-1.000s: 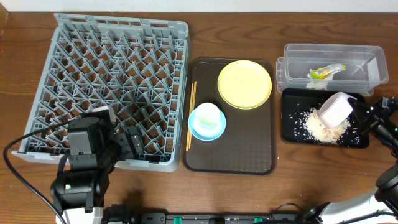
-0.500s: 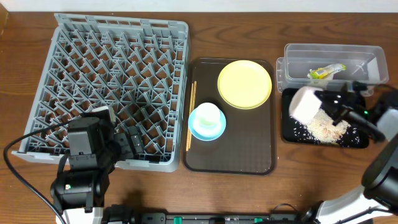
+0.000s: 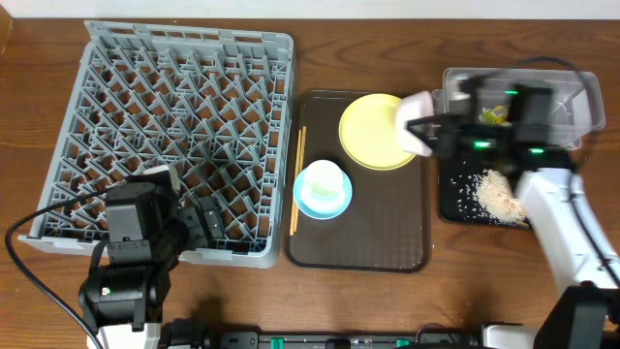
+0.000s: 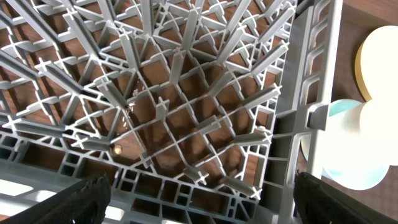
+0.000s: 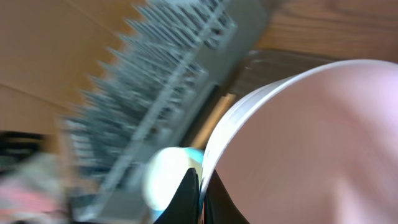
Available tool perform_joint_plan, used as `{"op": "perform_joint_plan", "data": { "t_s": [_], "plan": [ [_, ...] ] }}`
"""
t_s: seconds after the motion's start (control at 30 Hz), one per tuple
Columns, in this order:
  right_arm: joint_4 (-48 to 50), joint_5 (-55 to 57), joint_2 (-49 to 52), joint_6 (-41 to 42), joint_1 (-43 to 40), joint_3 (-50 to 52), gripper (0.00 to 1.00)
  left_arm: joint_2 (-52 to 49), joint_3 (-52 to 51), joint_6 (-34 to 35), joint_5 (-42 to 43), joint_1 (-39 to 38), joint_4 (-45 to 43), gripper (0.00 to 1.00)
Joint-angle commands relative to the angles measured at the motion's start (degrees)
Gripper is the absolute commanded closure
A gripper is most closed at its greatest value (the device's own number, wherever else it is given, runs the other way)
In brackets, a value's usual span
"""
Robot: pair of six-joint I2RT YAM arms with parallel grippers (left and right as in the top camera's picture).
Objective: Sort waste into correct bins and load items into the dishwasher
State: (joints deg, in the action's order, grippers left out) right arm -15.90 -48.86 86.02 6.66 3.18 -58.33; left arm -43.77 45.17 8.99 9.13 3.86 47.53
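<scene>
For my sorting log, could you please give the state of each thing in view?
white bowl: held aloft, tilted
right gripper: shut on white bowl
left gripper: open above dish rack
dish rack: no dishes visible
yellow plate: flat, bare
white cup: inside light blue bowl
clear tub: holds wrapper
black tray: holds rice scraps

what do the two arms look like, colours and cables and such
Left arm: black boxy housings, a white lower segment, a black cable looping beside it. Right arm: black at the wrist with green lights, then a white link.
</scene>
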Motion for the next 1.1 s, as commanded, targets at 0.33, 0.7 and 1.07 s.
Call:
{"op": "perform_joint_plan", "data": {
  "t_s": [0.33, 0.7, 1.07],
  "plan": [
    [8.55, 48.43, 11.45, -9.03, 19.8, -0.07, 0.99, 0.04, 1.2, 0.24, 0.74, -0.13, 0.02, 0.06],
    [10.95, 43.32, 15.06, -8.87, 19.89, -0.07, 0.77, 0.04, 1.2, 0.24, 0.74, -0.13, 0.24, 0.06],
    [5.18, 31.91, -0.26, -2.38, 19.93, -0.09, 0.7, 0.04, 1.2, 0.24, 0.74, -0.13, 0.24, 0.06]
  ]
}}
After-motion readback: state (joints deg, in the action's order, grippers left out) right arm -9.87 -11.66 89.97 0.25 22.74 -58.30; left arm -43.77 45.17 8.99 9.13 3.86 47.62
